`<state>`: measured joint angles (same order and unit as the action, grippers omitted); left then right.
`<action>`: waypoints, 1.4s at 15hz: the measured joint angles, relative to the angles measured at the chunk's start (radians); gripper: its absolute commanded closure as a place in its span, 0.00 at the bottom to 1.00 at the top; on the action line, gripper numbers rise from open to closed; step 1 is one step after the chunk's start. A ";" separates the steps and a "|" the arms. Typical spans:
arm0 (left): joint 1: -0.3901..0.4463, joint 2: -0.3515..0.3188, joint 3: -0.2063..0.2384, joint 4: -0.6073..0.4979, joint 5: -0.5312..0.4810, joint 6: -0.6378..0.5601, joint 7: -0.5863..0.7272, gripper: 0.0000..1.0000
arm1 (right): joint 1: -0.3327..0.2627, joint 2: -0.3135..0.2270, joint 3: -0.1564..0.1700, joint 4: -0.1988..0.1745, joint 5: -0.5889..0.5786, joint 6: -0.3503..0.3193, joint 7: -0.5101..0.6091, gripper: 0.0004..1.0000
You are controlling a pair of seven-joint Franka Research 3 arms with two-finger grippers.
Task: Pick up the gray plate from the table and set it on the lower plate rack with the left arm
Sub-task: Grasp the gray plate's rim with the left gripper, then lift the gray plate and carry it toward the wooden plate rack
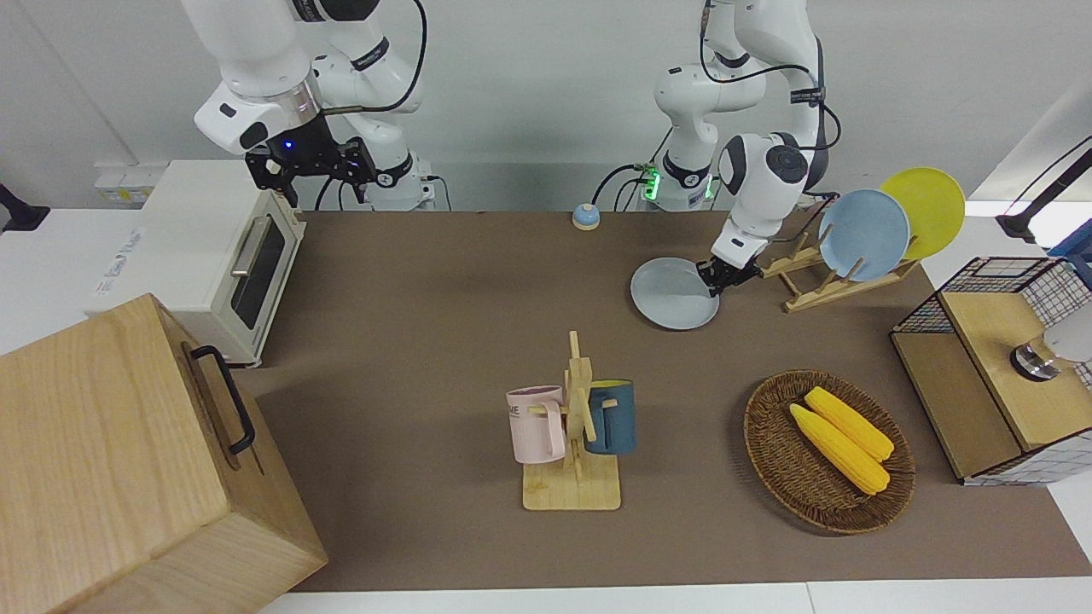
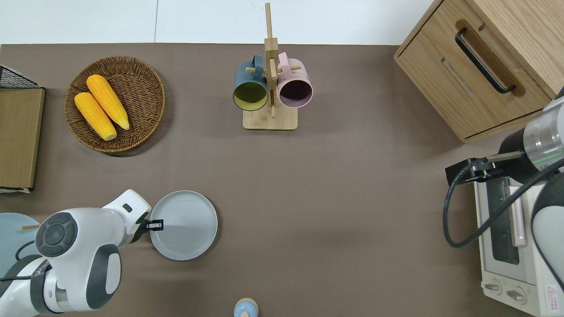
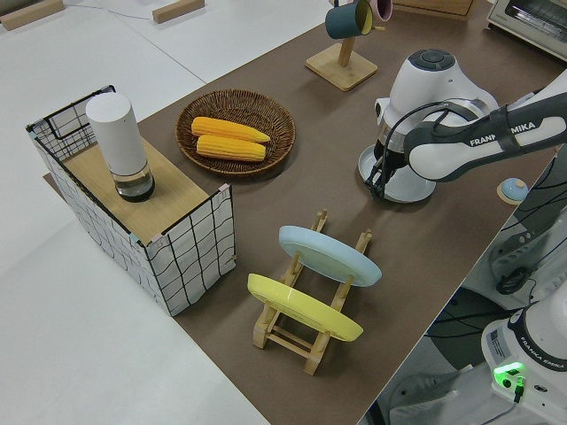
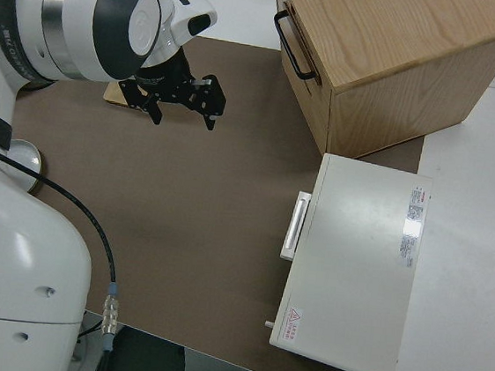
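The gray plate [image 1: 674, 292] lies low over the brown table [image 1: 444, 341], near the robots at the left arm's end. My left gripper [image 1: 715, 281] is shut on the plate's rim on the side toward the rack; it also shows in the overhead view [image 2: 154, 225] and the left side view [image 3: 379, 181]. The plate shows there too [image 2: 184, 224] [image 3: 403, 184]. The light-wood plate rack [image 1: 832, 290] [image 3: 316, 232] stands just beside the gripper, toward the table's end, with its lower slots bare. The right arm is parked, its gripper [image 4: 180, 108] open.
A sky-blue plate [image 1: 863, 234] and a yellow plate [image 1: 926, 209] stand in the rack's upper slots. A wicker basket with corn [image 1: 827, 452], a mug tree [image 1: 573, 426], a wire crate [image 1: 994, 367], a wooden cabinet [image 1: 128, 460], a toaster oven [image 1: 205, 247] and a small bell [image 1: 585, 217] also stand on the table.
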<state>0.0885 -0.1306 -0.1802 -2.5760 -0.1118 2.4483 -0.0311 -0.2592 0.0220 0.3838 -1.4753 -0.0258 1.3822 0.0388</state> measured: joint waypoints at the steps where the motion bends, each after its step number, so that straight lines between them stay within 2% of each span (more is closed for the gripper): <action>1: 0.000 -0.002 0.003 0.011 0.000 -0.013 0.000 1.00 | 0.000 0.000 0.000 0.000 0.000 0.000 0.000 0.02; 7: 0.007 -0.036 0.015 0.180 0.003 -0.230 0.000 1.00 | 0.000 0.000 0.000 0.000 0.000 0.000 0.000 0.02; 14: 0.008 -0.066 0.021 0.446 0.040 -0.545 -0.001 1.00 | 0.000 0.000 0.000 0.000 0.000 0.000 0.000 0.02; 17: 0.008 -0.066 0.037 0.518 0.044 -0.616 -0.001 1.00 | 0.000 0.000 0.000 0.000 0.000 0.000 0.000 0.02; 21: 0.009 -0.064 0.039 0.537 0.084 -0.639 -0.001 1.00 | 0.000 0.000 0.000 0.000 0.000 0.000 0.000 0.02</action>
<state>0.0971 -0.1948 -0.1408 -2.0388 -0.0274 1.8091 -0.0317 -0.2592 0.0220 0.3838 -1.4753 -0.0258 1.3822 0.0388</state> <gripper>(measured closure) 0.974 0.013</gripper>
